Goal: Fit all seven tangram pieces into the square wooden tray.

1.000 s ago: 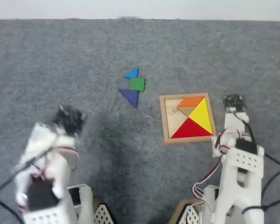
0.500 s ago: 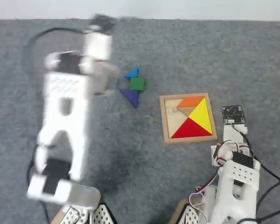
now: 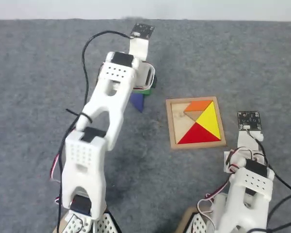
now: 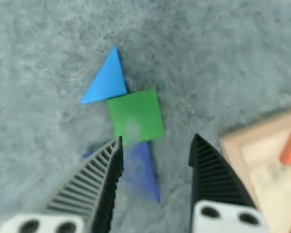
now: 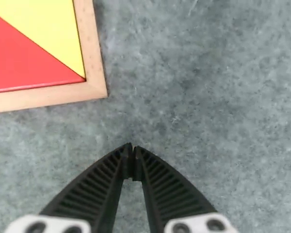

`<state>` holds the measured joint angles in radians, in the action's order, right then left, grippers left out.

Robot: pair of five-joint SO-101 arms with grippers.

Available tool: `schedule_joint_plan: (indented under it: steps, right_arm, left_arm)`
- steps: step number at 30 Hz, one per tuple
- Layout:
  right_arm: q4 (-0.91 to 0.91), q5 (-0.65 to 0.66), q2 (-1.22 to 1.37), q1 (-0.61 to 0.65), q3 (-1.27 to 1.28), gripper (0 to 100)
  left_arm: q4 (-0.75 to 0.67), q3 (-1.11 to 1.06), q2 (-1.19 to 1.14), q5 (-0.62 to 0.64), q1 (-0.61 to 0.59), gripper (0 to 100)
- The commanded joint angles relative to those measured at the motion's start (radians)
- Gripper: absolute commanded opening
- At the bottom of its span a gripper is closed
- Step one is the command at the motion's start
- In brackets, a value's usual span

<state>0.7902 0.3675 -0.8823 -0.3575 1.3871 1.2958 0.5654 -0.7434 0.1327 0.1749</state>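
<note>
left pincer (image 4: 157, 140) wide open over the loose pieces | dark triangle (image 4: 143, 170) between its jaws, green square (image 4: 136, 114) just past the tips | tray (image 3: 169, 124) off to the side, part filled | right pincer (image 5: 132, 148) clenched empty by the tray corner, so left's nearer imo

1. the counter (image 3: 34, 63) is covered from side to side with a grey, felt-like mat (image 3: 262, 58) of short, mottled fibres.
2. along the far edge runs a pale, plain band (image 3: 208, 9); whether it is a wall or a backdrop cannot be told.
3. the light is soft and even, with a faint darker shadow (image 3: 136, 160) lying on the mat toward the front middle.
4. seen close in the wrist views, the mat is fuzzy, with lighter flecks.
</note>
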Motion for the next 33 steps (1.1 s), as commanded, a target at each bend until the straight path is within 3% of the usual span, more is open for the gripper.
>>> schedule_joint_plan:
  steps: [1,14,18,26,33]
  right_arm:
    - [-0.022,-0.006,-0.030,-0.012,-0.008,0.9]
    - [-0.021,0.021,-0.030,-0.010,-0.008,0.9]
    - [-0.021,0.021,-0.030,-0.008,-0.008,0.9]
    - [-0.028,0.021,-0.030,0.025,0.003,0.9]
    - [-0.028,0.021,-0.030,0.025,0.003,0.9]
  left_arm:
    - [0.028,0.170,-0.094,0.048,0.005,22]
    - [0.275,0.719,-0.477,0.025,-0.066,22]
    - [0.316,0.808,-0.560,-0.006,-0.071,21]
    - [0.410,0.911,-0.609,-0.146,-0.005,11]
    - [0.462,0.980,-0.585,-0.169,0.014,9]
